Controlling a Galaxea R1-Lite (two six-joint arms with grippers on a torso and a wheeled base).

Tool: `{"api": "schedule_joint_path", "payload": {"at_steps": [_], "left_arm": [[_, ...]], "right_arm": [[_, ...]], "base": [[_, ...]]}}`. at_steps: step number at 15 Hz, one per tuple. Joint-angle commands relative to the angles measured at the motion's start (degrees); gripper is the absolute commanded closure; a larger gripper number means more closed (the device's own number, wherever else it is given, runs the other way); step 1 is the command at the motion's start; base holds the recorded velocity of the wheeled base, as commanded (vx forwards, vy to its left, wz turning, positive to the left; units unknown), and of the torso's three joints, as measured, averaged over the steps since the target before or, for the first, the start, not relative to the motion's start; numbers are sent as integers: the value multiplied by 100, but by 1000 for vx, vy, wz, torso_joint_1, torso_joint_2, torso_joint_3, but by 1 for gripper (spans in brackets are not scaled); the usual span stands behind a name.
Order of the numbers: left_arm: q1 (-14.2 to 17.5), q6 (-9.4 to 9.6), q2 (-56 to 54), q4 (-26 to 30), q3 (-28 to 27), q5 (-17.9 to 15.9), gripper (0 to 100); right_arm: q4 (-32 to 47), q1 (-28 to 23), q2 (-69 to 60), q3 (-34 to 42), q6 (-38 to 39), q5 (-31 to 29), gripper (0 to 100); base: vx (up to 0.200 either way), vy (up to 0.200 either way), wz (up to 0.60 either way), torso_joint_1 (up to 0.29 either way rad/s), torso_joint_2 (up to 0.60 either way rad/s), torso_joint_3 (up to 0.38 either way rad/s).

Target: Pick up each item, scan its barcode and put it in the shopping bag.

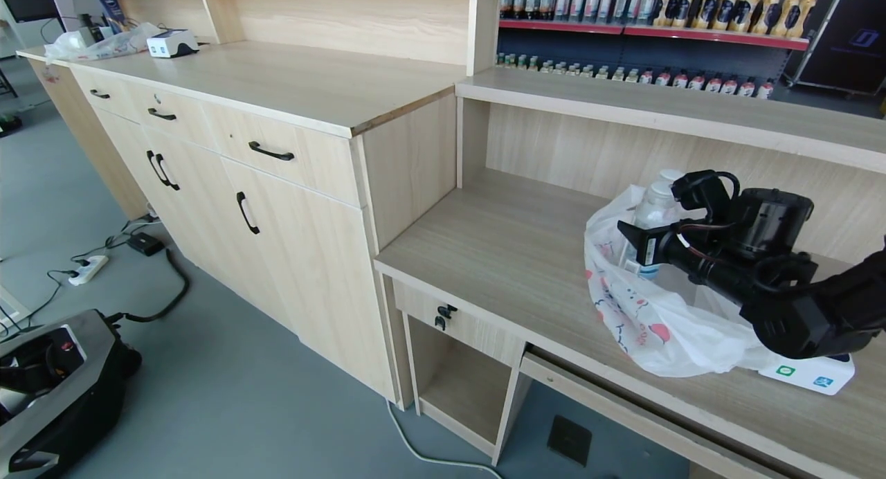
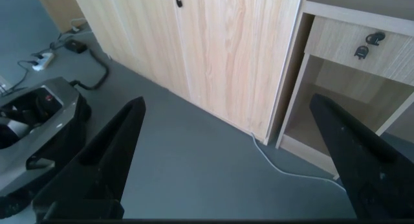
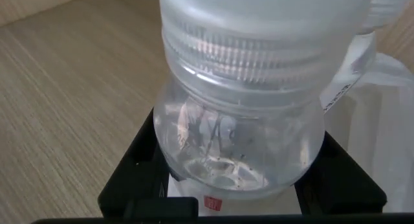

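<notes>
White printed plastic shopping bag (image 1: 644,327), right, seemingly holds a clear white-capped bottle (image 1: 654,209), upright, cap up, pinched by the right gripper (image 1: 646,247); left gripper (image 2: 226,101) spread.

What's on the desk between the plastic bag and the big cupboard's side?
Nothing. In the head view the desk is bare wood from the shopping bag across to the cupboard side.

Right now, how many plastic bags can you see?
2. One printed white shopping bag sits on the low desk; one crumpled bag lies at the far end of the tall counter. Others may be hidden.
</notes>
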Motion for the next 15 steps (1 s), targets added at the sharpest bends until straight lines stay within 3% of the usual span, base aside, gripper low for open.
{"api": "schedule_joint_path", "payload": {"at_steps": [1, 15], "left_arm": [[-3, 0, 6, 0, 0, 4, 0], [-3, 0, 6, 0, 0, 4, 0]], "right_arm": [[-70, 77, 240, -93, -8, 4, 100], [-211, -152, 583, -93, -17, 198, 100]], "base": [[0, 0, 0, 0, 0, 0], [0, 0, 0, 0, 0, 0]]}}
